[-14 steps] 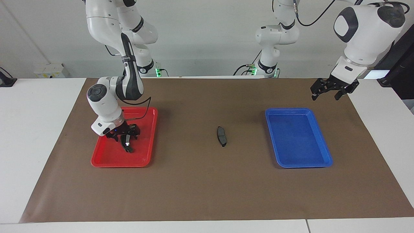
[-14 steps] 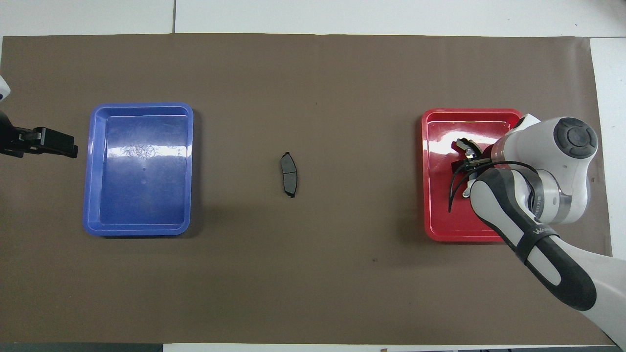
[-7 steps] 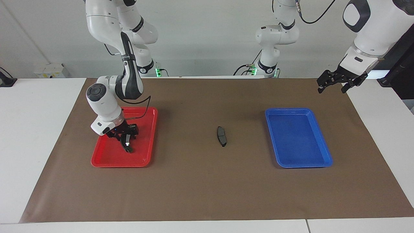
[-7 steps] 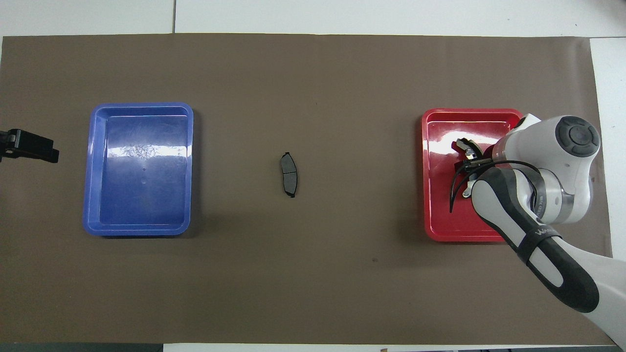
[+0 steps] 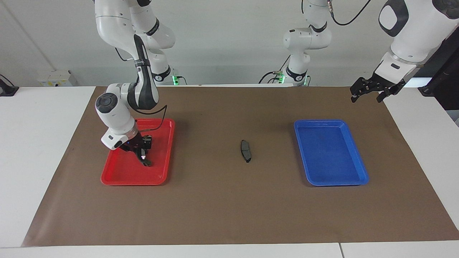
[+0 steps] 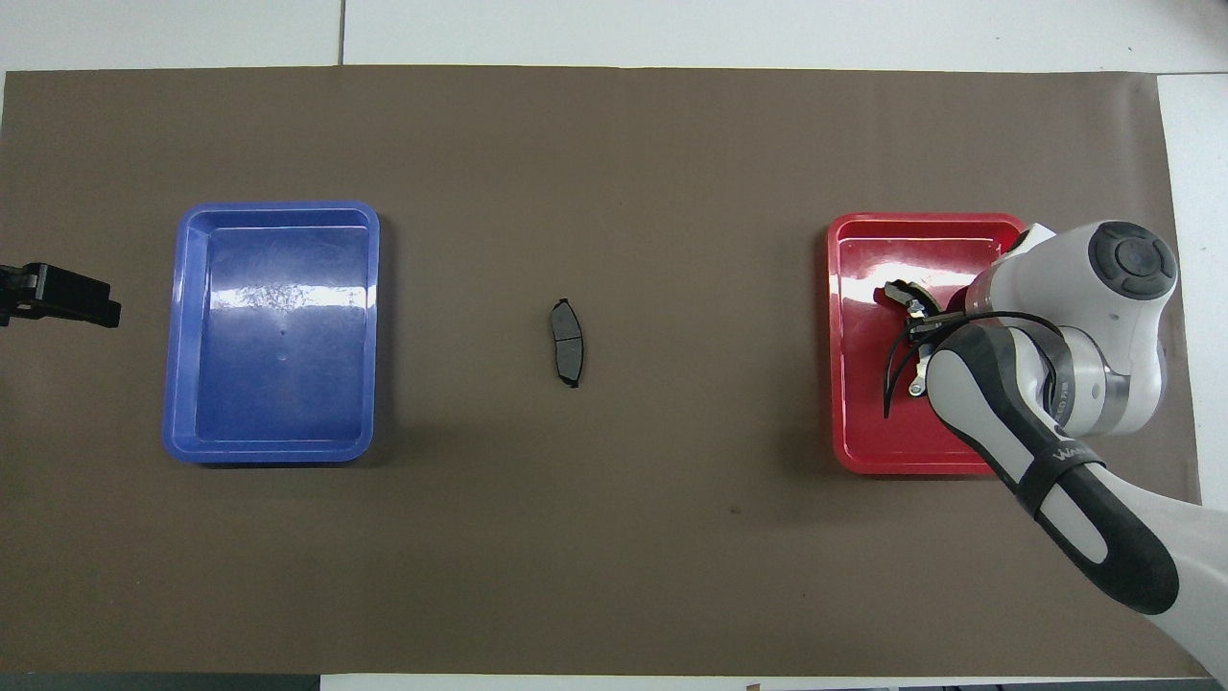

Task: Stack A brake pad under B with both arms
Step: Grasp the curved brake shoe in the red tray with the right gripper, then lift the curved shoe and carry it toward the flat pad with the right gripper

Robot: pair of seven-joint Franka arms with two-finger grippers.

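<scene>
The A brake pad (image 5: 245, 150), small, flat and dark grey, lies on the brown mat midway between the two trays (image 6: 567, 343). B (image 5: 144, 160), the black crescent brake shoe with a silver patch, sits in the red tray (image 5: 107, 179) (image 6: 844, 432). My right gripper (image 5: 142, 150) is down in that tray and shut on B. In the overhead view one end of B (image 6: 902, 292) pokes out from under the right arm. My left gripper (image 5: 371, 92) (image 6: 59, 295) hangs open and empty above the mat's edge at the left arm's end.
An empty blue tray (image 5: 330, 154) (image 6: 273, 384) lies toward the left arm's end of the mat. Two smaller white arms (image 5: 301, 39) stand at the robots' edge of the table. White tabletop borders the mat.
The right gripper's fingers have closed onto B in the red tray. The left gripper has risen and drawn outward toward its end of the table.
</scene>
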